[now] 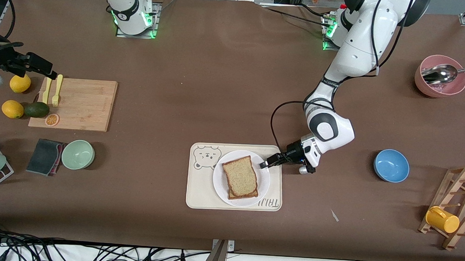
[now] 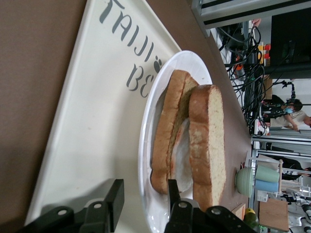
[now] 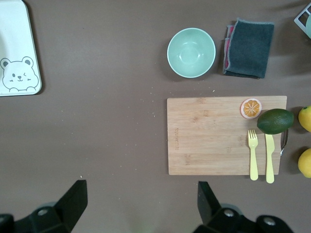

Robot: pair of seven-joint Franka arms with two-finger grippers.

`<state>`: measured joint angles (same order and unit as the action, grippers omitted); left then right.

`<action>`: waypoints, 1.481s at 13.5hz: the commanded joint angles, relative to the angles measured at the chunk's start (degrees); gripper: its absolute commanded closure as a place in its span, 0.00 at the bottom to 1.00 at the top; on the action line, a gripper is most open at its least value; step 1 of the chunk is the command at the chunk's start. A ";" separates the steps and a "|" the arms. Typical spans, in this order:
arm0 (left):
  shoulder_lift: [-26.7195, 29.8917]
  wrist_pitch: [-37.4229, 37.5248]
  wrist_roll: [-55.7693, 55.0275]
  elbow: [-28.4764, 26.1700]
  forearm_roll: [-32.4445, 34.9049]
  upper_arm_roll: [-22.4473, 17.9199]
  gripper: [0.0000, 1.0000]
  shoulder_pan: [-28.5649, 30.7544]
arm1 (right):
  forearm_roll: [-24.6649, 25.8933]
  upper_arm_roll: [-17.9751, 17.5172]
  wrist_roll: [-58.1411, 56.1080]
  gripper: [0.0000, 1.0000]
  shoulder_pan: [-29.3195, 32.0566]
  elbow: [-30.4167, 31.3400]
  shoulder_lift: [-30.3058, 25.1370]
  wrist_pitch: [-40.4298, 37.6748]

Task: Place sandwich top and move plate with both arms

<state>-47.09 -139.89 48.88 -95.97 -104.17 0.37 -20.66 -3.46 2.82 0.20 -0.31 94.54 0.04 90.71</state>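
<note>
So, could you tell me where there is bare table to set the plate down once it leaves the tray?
Bare brown table lies between the tray and the blue bowl, and between the cutting board and the tray. It is crowded around the green bowl and the cloth. The left gripper, open, straddles the rim of the plate.

The sandwich top [image 1: 240, 176] covers nearly all of the lower slice [image 1: 244, 194] in the front view, so whatever lies between them stays hidden. The left wrist view shows something pale there, too unclear to name. The right gripper [image 3: 141, 201] is cut off by the right wrist view's edge
</note>
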 commanded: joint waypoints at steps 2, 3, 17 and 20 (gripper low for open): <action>5.77 -0.47 -0.01 -7.29 3.53 0.42 0.55 1.33 | -0.05 0.17 -0.37 0.00 -0.13 0.47 -1.01 -0.44; 7.00 -0.47 -0.10 -8.60 4.49 0.51 0.55 1.76 | -0.05 0.17 -0.37 0.00 -0.13 0.47 -1.01 -0.44; 30.99 1.71 -21.09 -23.46 42.09 1.74 0.23 8.18 | -0.14 0.17 -0.37 0.00 -0.13 0.47 -1.01 -0.53; 35.91 6.89 -28.55 -24.52 56.39 1.65 0.00 10.02 | -0.14 0.17 -0.37 0.00 -0.13 0.47 -1.01 -0.53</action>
<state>-15.93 -135.89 24.70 -117.86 -55.68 1.17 -12.51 -3.46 2.82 0.20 -0.31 94.54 0.04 90.69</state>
